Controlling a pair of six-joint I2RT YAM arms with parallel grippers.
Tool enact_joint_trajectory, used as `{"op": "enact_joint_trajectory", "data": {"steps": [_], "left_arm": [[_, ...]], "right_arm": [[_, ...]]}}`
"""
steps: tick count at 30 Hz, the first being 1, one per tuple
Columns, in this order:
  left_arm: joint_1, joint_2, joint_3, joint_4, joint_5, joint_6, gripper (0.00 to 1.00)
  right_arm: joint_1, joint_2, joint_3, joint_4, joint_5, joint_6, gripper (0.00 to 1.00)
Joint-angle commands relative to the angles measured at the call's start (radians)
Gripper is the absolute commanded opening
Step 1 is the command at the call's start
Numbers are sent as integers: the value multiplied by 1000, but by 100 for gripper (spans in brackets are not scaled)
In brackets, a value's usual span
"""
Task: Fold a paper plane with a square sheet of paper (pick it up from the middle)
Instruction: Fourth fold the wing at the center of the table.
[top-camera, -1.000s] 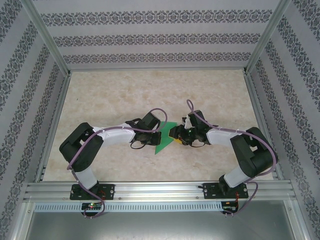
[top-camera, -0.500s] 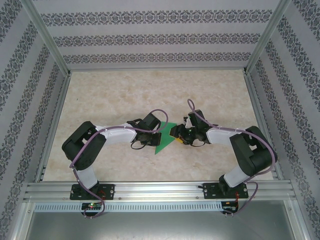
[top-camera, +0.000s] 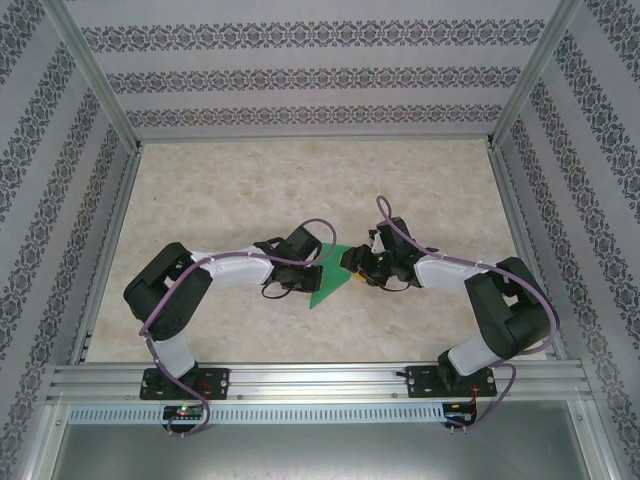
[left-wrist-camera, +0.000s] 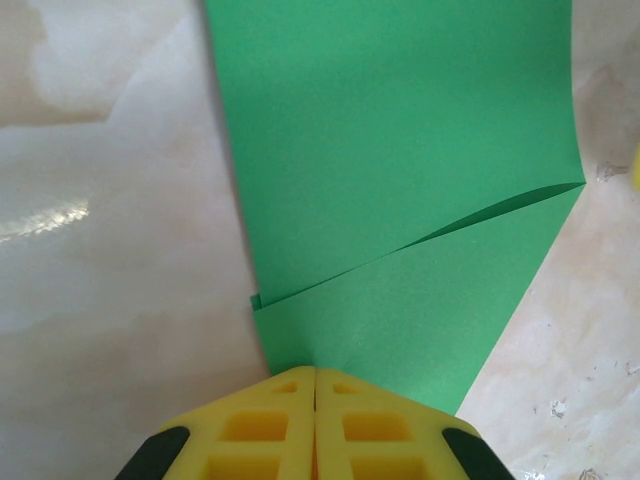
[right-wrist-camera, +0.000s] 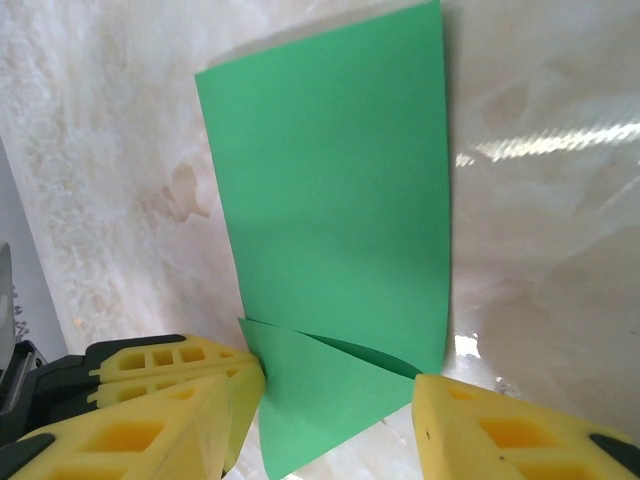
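The square sheet of paper (top-camera: 328, 285) is bright green and lies folded on the marble table between both arms. In the left wrist view the paper (left-wrist-camera: 400, 150) has a triangular corner flap (left-wrist-camera: 420, 310) turned over it, slightly lifted along its edge; it has no paper plane shape. My left gripper (left-wrist-camera: 315, 372) is shut, its joined yellow tips set down on the flap's near point. In the right wrist view the right gripper (right-wrist-camera: 335, 390) stands open, straddling the same flap (right-wrist-camera: 330, 400) of the paper (right-wrist-camera: 330, 200). The left gripper's fingers (right-wrist-camera: 150, 365) touch the flap's corner there.
Metal frame rails (top-camera: 300, 380) run along the near edge, and patterned walls (top-camera: 320, 75) close in the other three sides. Bare marble table (top-camera: 300, 180) stretches beyond the arms. Both wrists (top-camera: 300, 250) meet close together at the centre.
The right arm has shifted slightly, its gripper edging a little away over the flap. The left gripper stays shut in place and the paper has not moved.
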Motion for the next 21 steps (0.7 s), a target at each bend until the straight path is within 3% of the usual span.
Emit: {"op": "enact_joint_trajectory", "data": {"steps": [1, 21], "left_arm": [[13, -26, 23, -24, -10, 26, 9], [27, -35, 21, 7, 4, 19, 13]], "right_arm": [[-12, -11, -25, 5, 30, 14, 51], [11, 62, -6, 114, -54, 50, 52]]}}
